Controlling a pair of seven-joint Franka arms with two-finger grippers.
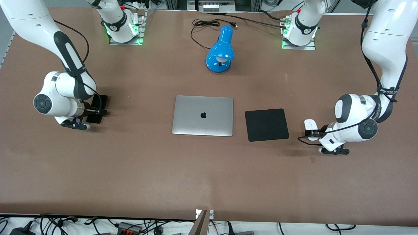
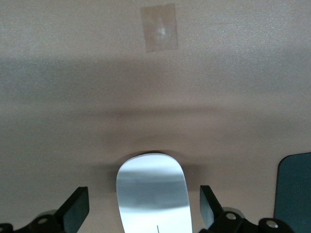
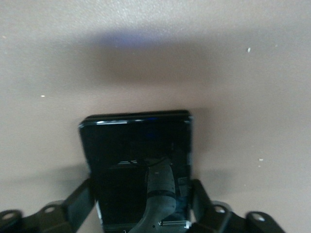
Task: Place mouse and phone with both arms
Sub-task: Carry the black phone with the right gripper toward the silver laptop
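Phone (image 3: 138, 165) flat on surface (image 1: 137, 163) at right arm's end, right gripper (image 3: 141, 204) jaws closing on its edges for lift. Mouse (image 2: 153, 194) beside mat (image 1: 266, 124), left gripper (image 2: 145, 209) jaws apart, straddling it, not touching.

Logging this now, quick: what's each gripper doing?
Left gripper: open, fingers either side of the mouse, gaps showing.
Right gripper: fingers against the phone edges, closing on it.

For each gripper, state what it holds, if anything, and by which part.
The right gripper is still closing on the phone at its long side edges. The left gripper holds nothing: its fingers flank the mouse, with gaps.
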